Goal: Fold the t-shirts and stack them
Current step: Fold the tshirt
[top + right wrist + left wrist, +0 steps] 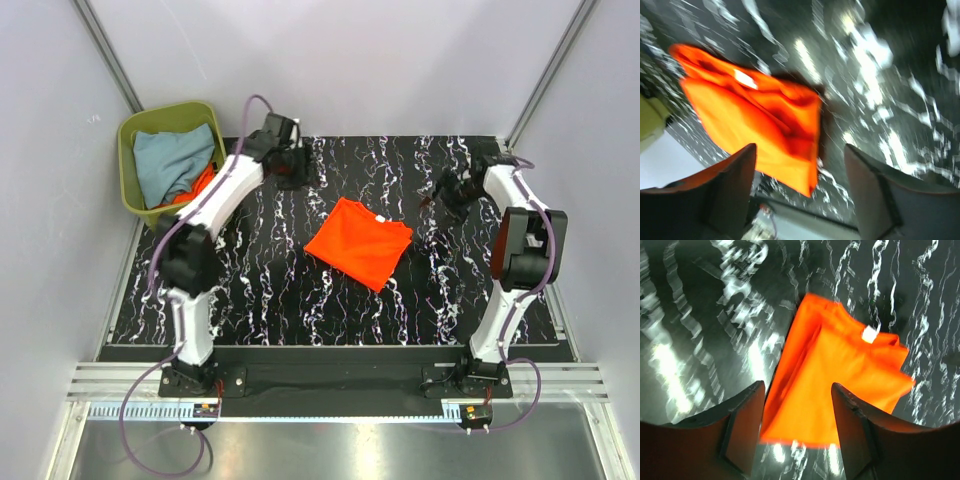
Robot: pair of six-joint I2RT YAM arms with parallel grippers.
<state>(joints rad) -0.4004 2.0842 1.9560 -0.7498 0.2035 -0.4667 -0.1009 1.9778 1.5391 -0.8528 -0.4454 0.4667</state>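
The left pincer (797, 390) and the right pincer (800, 150) are both open and hold nothing. One orange t-shirt (358, 242) lies folded in the middle of the bench (280, 300). More t-shirts (172, 160) sit in the green bin (130, 190). They look soft, light and floppy, so pinch a bunched-up edge on top.

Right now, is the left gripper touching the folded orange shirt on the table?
Apart. The top view shows bare mat between the left gripper and the orange shirt.
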